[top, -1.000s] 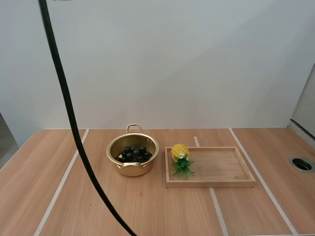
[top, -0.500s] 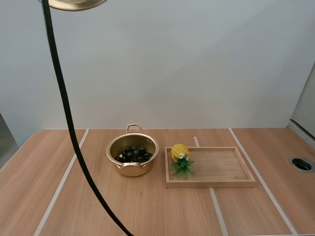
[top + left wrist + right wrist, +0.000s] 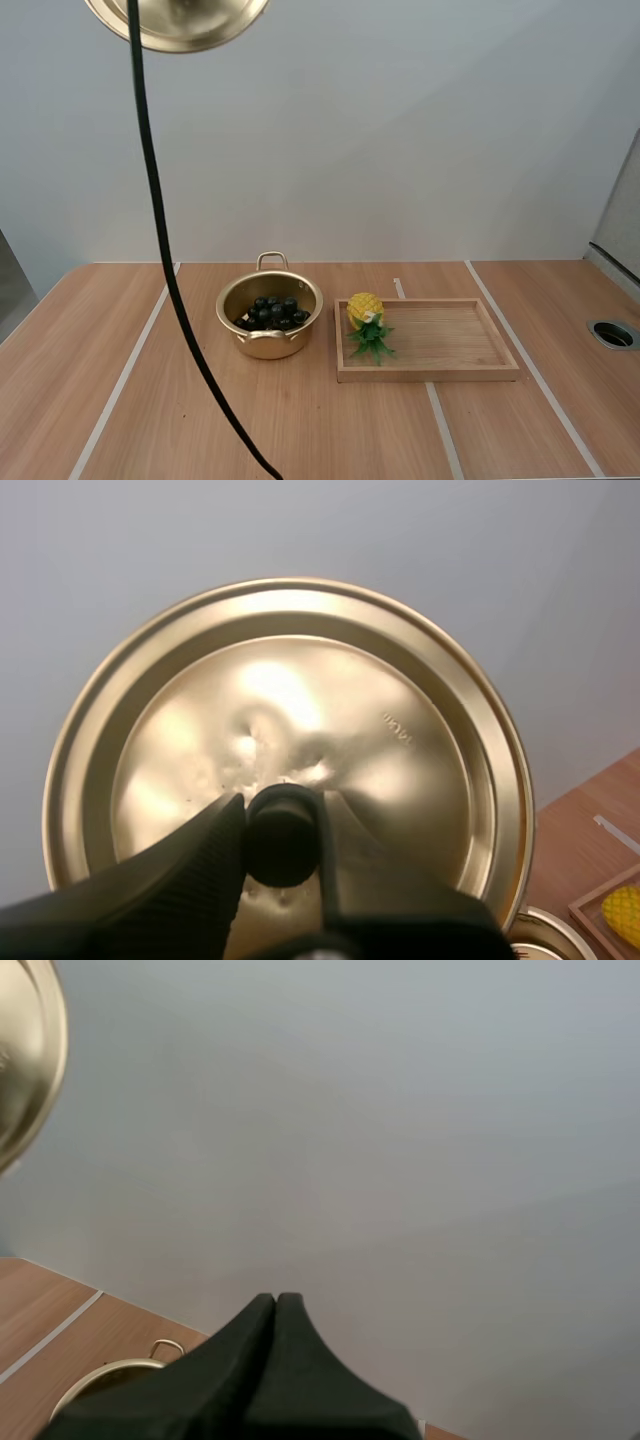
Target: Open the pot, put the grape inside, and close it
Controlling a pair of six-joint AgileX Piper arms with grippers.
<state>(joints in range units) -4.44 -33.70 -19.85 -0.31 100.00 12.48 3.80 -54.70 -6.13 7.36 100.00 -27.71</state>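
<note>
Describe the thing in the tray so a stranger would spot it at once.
On the table, right of the gold pot, lies a wooden tray. At its end nearest the pot sits a small pineapple. Its yellow body and green leaves set it apart from the dark grapes in the pot.

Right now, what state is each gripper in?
Left gripper: shut on the lid, clamped on its knob.
Right gripper: shut, holding nothing.
</note>
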